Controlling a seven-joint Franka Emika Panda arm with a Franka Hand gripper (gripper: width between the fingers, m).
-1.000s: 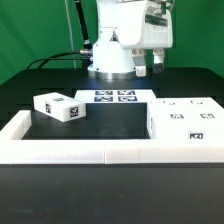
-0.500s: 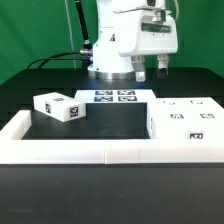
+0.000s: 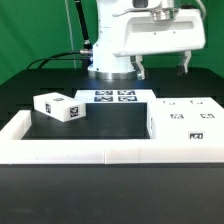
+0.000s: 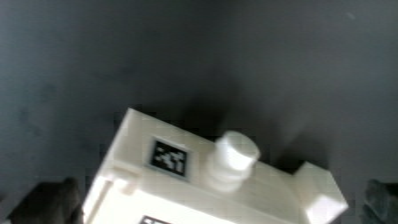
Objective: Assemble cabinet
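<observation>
The cabinet's big white box (image 3: 185, 120) with black-and-white tags lies at the exterior view's right, against the rail. In the wrist view it shows as a white block (image 4: 196, 185) with a tag (image 4: 169, 158) and a round white peg (image 4: 235, 160). A small white tagged block (image 3: 57, 106) lies at the exterior view's left. My gripper (image 3: 162, 68) hangs open and empty above the big box, its fingers (image 3: 185, 63) spread wide. In the wrist view only the fingers' dark edges show, on either side of the box.
A low white border rail (image 3: 100, 152) runs along the front and up both sides. The marker board (image 3: 115, 97) lies flat by the robot's base (image 3: 110, 60). Black cables hang behind the base on the exterior view's left.
The hand has turned about its upright axis and now shows its broad side. The two fingers stand farther apart in view. The cabinet parts have not moved.
</observation>
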